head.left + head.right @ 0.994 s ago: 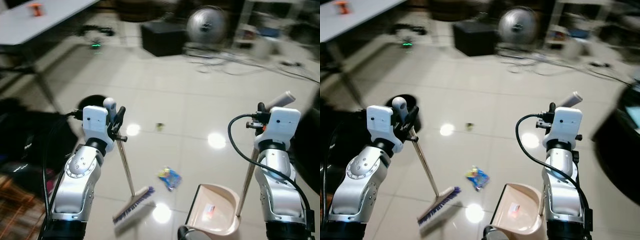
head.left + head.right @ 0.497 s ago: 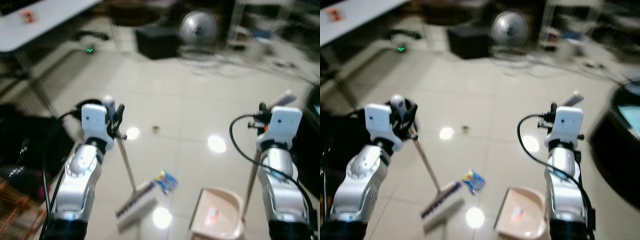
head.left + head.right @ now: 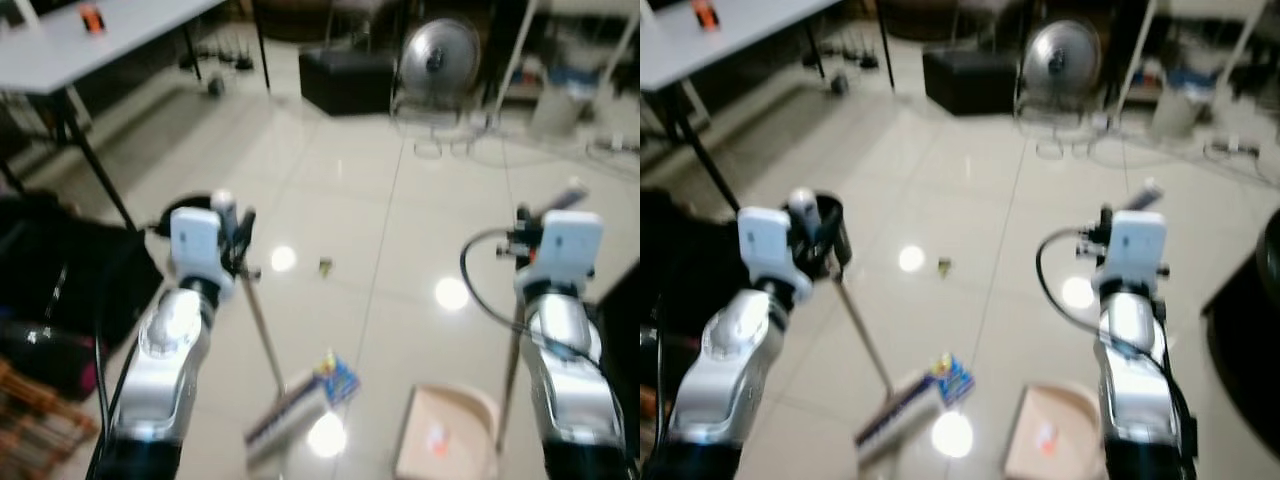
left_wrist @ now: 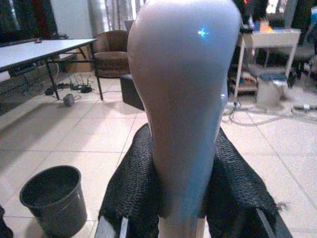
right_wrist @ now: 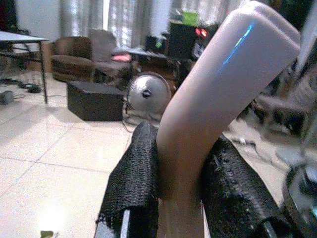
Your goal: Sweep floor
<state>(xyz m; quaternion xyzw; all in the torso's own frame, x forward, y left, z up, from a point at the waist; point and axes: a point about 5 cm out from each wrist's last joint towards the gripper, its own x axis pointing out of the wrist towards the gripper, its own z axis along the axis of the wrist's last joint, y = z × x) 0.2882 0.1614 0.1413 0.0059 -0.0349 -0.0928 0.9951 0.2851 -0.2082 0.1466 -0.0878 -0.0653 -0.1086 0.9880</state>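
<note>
The left end effector (image 4: 181,198) was shut tight on the broom handle (image 3: 262,335). Down below it, the broom head (image 3: 285,415) had slid over the floor (image 3: 340,200) until it touched the blue wrapper (image 3: 338,375), so that bit of trash looked ready to be pushed. A little scrap (image 3: 325,265) lay farther ahead. The right end effector (image 5: 181,198) gripped the dustpan handle (image 5: 213,99), and the dustpan (image 3: 445,445) waited below it, near the wrapper.
</note>
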